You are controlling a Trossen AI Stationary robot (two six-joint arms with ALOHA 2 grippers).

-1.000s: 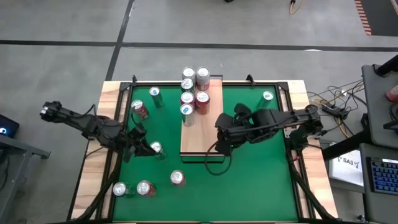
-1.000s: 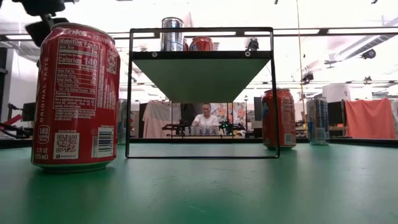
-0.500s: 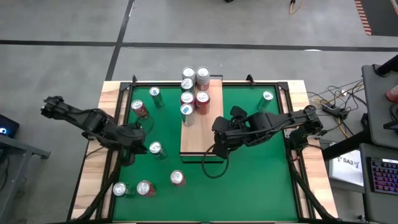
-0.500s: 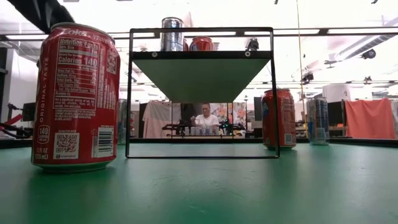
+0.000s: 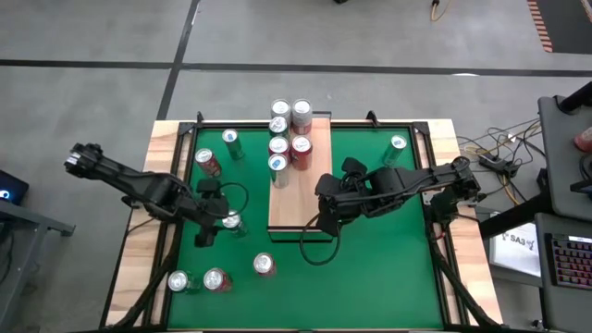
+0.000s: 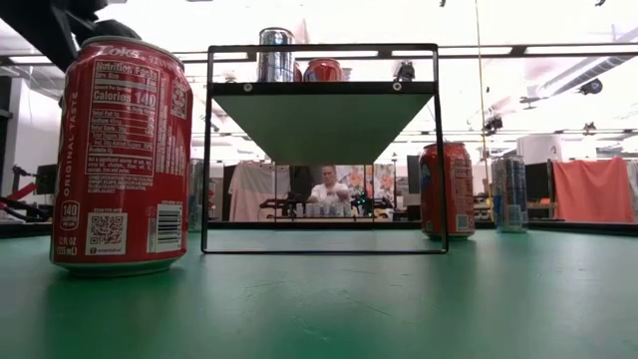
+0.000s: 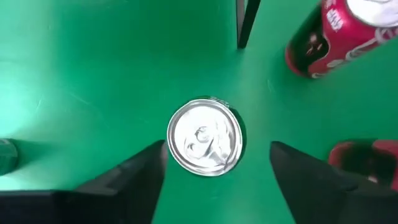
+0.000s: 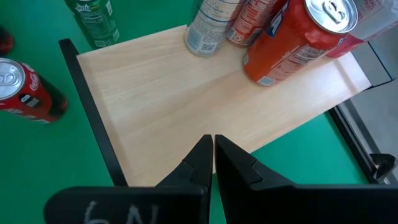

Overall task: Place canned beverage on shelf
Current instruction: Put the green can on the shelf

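A silver-topped can [image 7: 204, 137] stands upright on the green surface [image 5: 370, 268], left of the shelf [image 5: 298, 190]. My left gripper [image 7: 217, 148] hangs above it, pointing down and open, with one finger on either side of the can [image 5: 231, 222] and a gap showing on both sides. The shelf is a pale wooden board [image 8: 186, 93] on a dark frame [image 6: 324, 85], with several cans [image 5: 289, 139] upright at its far end. My right gripper [image 8: 212, 146] is shut with nothing in it and hovers over the shelf's near end [image 5: 324, 208].
Loose cans stand on the green surface: a green one [image 5: 229, 141] and a red one [image 5: 209, 162] at the far left, one at the far right [image 5: 398, 143], and three near the front left [image 5: 215, 277]. A red cola can [image 6: 122, 155] fills the low view's left.
My left gripper has swung from lying beside the silver-topped can to pointing down over it, sinking a little toward the table. The can has stayed in place. My right arm has kept still.
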